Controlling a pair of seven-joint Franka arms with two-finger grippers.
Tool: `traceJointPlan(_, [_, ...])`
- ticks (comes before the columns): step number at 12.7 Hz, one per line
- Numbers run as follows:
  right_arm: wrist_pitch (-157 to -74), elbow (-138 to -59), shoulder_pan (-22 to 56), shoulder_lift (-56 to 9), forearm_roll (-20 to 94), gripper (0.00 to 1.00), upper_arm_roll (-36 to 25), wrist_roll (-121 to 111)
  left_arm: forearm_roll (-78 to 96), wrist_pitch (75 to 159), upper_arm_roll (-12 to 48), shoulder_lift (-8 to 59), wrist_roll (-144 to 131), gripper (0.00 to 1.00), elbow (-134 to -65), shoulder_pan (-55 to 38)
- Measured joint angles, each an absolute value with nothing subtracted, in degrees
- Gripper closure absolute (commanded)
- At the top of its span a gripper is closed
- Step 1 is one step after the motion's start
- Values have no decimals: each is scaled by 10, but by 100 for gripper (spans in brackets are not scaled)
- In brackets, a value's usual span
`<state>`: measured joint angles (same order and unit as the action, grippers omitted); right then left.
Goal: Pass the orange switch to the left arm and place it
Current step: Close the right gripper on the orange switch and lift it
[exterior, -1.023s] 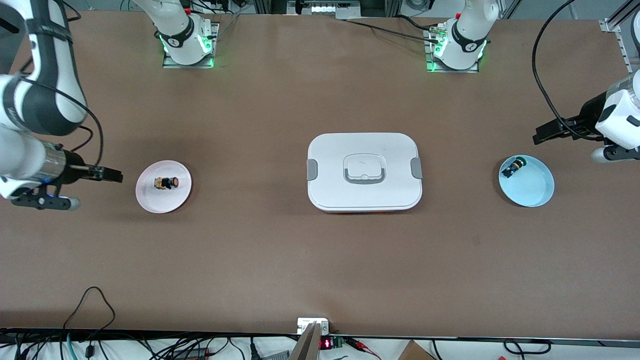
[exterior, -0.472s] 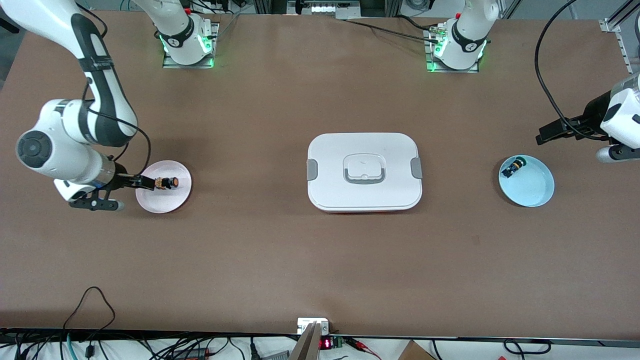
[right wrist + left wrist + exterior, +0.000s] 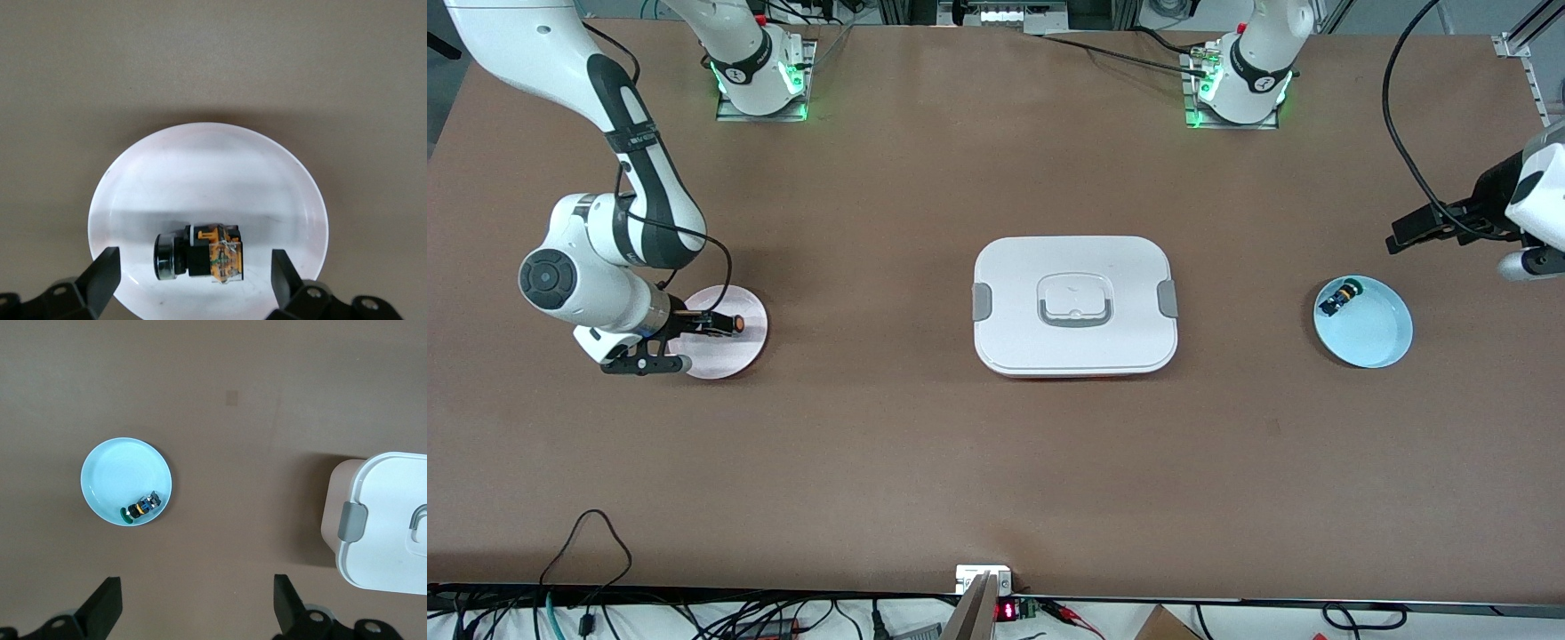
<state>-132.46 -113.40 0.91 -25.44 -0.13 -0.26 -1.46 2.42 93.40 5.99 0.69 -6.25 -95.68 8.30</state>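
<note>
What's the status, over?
Right gripper open over pink plate, straddling orange switch. Left gripper open, waiting above table near blue plate. White box mid-table, between the plates.

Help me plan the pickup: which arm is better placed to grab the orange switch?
Right. The right gripper hangs open over the pink plate, fingers either side of the orange switch. The left gripper waits open near the blue plate, with the box between.

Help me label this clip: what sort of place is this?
Probably a robotics lab bench: two white robot arms bolted to a brown table, cables along its edge, and staged props such as a large white latched plastic box.
</note>
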Motion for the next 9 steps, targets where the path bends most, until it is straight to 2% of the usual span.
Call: traceJointPlan(9, [-1349, -1148, 9, -286, -1, 0, -2, -77, 24, 924, 56, -5, -63, 0, -939, 77])
